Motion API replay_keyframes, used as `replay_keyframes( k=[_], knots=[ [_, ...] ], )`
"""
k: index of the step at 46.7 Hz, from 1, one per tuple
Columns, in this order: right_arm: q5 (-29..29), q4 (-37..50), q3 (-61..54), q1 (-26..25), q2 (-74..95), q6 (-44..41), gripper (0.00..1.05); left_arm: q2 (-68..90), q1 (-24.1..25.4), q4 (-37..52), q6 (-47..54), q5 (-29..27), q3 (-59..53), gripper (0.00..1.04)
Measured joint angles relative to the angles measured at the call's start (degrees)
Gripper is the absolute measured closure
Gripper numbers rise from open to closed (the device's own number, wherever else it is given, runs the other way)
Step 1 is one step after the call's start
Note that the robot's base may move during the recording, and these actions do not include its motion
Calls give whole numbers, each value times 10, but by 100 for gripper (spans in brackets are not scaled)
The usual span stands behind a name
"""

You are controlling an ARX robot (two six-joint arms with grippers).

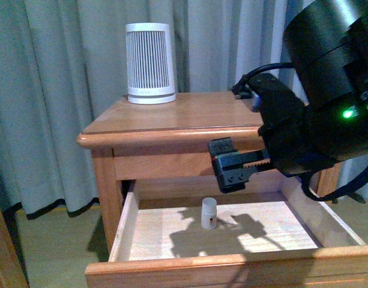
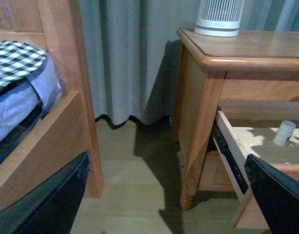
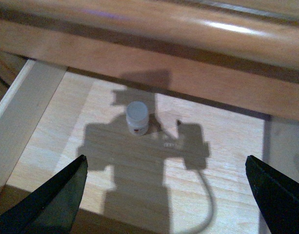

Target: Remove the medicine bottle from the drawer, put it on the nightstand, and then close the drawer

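Hovering over the open drawer (image 1: 232,264), the right tool (image 1: 227,163) has its fingers spread wide and holds nothing. The medicine bottle (image 1: 209,213) stands upright on the drawer's pale floor, nearer the back wall than the front edge and slightly toward the left wall. It sits below the tool, clear of it; the right wrist view shows it ahead of the gap between the two fingers. The left tool (image 2: 166,158), out past the left side of the nightstand (image 1: 171,120), is likewise spread open and empty. A white ribbed cylinder (image 1: 150,63) stands near the top's back edge.
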Motion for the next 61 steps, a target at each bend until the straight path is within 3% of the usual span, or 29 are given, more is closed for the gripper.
replay_keyframes(
  k=[33,61],
  knots=[
    [-3,64,116,34,216,7,7,0,0,0,0,0,0,6],
    [2,106,123,35,242,7,7,0,0,0,0,0,0,6]
  ],
)
